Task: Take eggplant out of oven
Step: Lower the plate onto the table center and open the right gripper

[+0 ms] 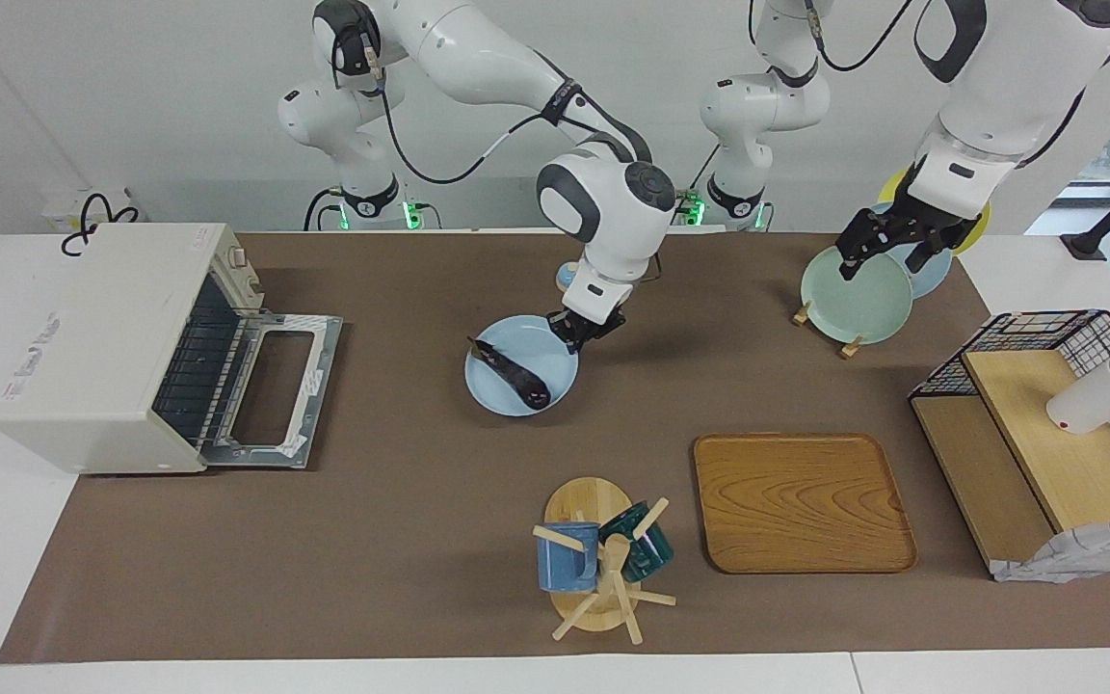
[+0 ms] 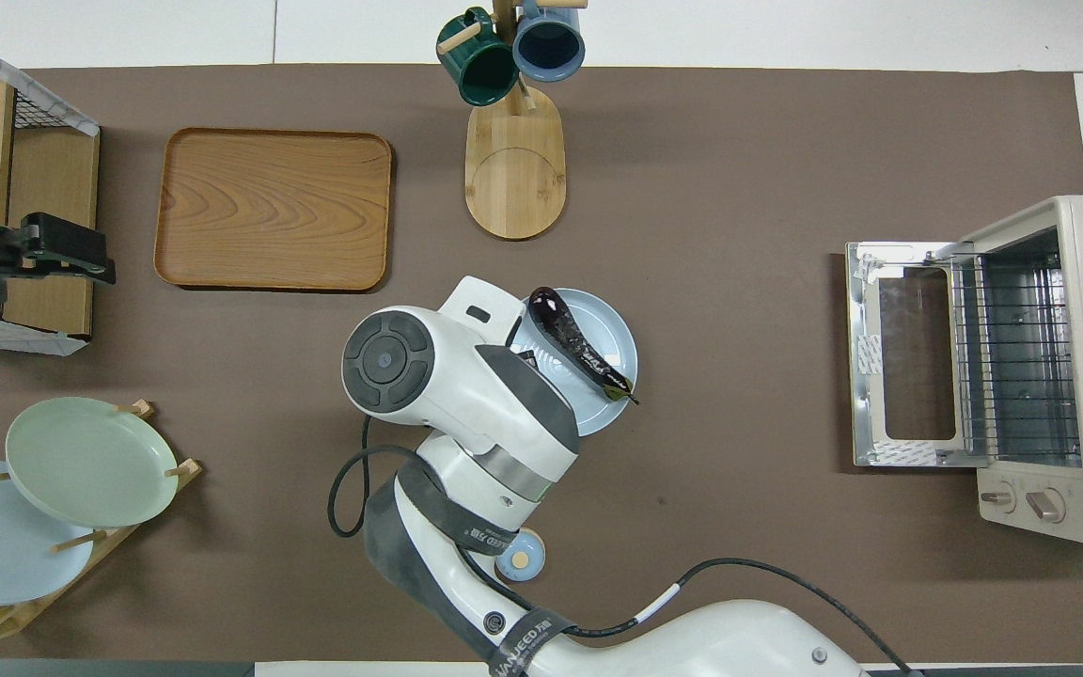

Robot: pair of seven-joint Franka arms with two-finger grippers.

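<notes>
Resting on a pale blue plate at mid-table, the eggplant is already out of the oven; stem end points toward the robots, rounded end away from them. Nothing touches it.

Oven sits at the right arm's end of the table, door dropped flat open, wire rack bare as far as both views show.

Right gripper is low at the plate's rim, on the side toward the left arm's end. The eggplant lies just beside its fingertips, toward the oven, apart from them. Whether its fingers stand parted or closed, cannot tell — in the overhead view the wrist covers them.

Left gripper is up over the wooden shelf unit, well apart from the eggplant. It waits. Its fingers look spread, with nothing between them.

Judgement: the removal step looks done, eggplant out; whether its plate is still gripped, cannot tell. Step in hand reads as the right arm moving the plate, with the eggplant on it.

Next move, if the plate is held, calls for carrying it on toward the left arm's end before letting go, no sideways sweep toward the oven, since the eggplant lies that way and would roll. Door remains open; shutting it is outside the task as worded.
</notes>
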